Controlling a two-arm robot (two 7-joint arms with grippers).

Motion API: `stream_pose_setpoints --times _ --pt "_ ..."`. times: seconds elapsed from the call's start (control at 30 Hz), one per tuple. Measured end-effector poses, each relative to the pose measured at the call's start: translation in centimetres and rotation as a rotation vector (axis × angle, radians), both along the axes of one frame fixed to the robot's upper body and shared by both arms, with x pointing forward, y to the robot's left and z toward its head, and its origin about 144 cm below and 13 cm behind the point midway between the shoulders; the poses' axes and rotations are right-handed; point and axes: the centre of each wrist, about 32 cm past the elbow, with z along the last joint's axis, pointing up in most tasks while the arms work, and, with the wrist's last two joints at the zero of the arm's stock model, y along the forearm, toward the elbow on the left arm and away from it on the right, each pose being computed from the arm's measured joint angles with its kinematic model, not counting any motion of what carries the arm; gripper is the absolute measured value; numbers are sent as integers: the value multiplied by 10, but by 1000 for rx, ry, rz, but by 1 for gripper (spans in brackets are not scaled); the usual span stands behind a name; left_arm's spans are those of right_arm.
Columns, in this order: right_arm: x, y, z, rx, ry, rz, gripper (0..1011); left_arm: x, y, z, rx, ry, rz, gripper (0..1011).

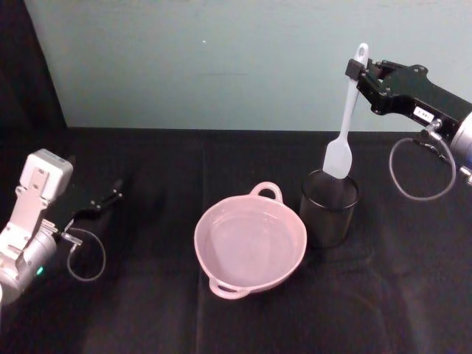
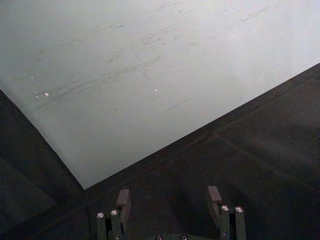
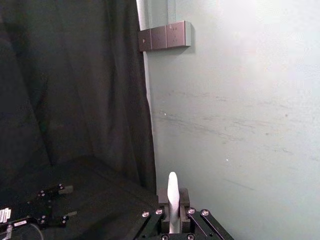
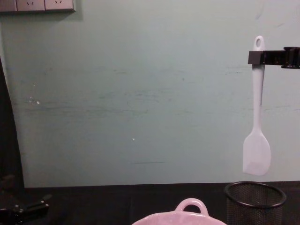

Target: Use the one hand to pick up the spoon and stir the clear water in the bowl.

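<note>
Right end effector (image 1: pixel 356 72) holds spoon (image 1: pixel 339 151) above cup (image 1: pixel 329 215); bowl (image 1: pixel 198 237) holds water (image 1: pixel 249 247).

The right arm comes in from 2 o'clock in the head view and is held high, with the right gripper (image 1: pixel 357 72) clamped on the top of the spoon's (image 1: pixel 345 122) handle. The left arm rests low at 8 o'clock. The left gripper (image 1: pixel 114 193) points toward 2 o'clock with its fingers (image 2: pixel 123 201) spread apart.

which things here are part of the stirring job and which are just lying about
Job: right gripper, shut on the spoon; pink bowl.
Lying about: black mesh cup under the spoon; left gripper, open, parked at left.
</note>
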Motion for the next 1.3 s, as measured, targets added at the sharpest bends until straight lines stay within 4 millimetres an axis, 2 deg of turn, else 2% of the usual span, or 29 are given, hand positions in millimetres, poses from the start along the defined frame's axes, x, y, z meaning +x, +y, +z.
stream_pose_setpoints --times 0.57,0.63,0.87,1.03,1.3 --pt "0 2 -1 -1 0 3 113 0 0 0 0 0 0 1005" --pt "0 8 -4 -2 -4 13 113 0 0 0 0 0 0 1005" --pt "0 44 -19 10 -19 112 114 0 0 0 0 0 0 1005" --pt "1 75 -43 20 -6 195 113 0 0 0 0 0 0 1005" --pt "1 91 -72 23 9 232 113 0 0 0 0 0 0 1005"
